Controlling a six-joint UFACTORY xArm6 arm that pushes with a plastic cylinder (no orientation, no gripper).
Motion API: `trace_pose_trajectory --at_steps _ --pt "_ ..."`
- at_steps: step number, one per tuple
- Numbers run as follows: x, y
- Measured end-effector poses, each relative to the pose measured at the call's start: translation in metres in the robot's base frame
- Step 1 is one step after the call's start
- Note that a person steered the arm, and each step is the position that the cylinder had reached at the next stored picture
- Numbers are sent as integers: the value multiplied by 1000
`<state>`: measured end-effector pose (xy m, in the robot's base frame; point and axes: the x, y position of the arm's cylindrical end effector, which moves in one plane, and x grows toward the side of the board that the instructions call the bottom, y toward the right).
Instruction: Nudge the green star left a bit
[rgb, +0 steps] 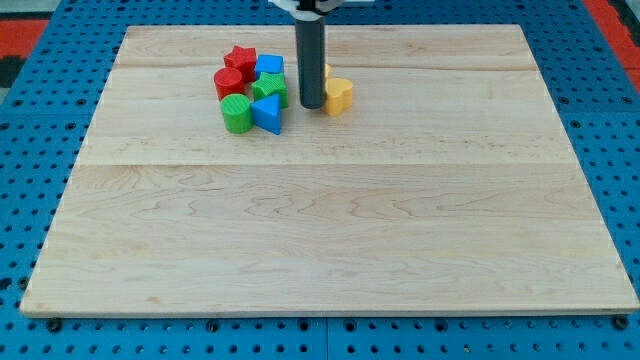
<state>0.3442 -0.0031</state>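
Note:
The green star (268, 88) lies in a tight cluster of blocks near the view's top, left of centre. My tip (311, 106) stands just to the star's right, with a small gap or light contact that I cannot tell apart. Around the star are a red star (240, 58), a red cylinder (229, 82), a blue cube (270, 66), a green cylinder (236, 115) and a blue triangle (268, 114). A yellow block (340, 96) sits right of my tip, touching or nearly touching the rod.
The wooden board (330, 240) rests on a blue perforated table (30, 130). Another yellow piece (327, 72) peeks out behind the rod.

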Motion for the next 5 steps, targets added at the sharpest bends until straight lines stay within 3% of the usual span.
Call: trace_pose_trajectory --at_steps 1,2,3,4,5 --pt "0 46" --pt "28 77" --pt "21 -3" --pt "-17 -45" --pt "-29 -40"
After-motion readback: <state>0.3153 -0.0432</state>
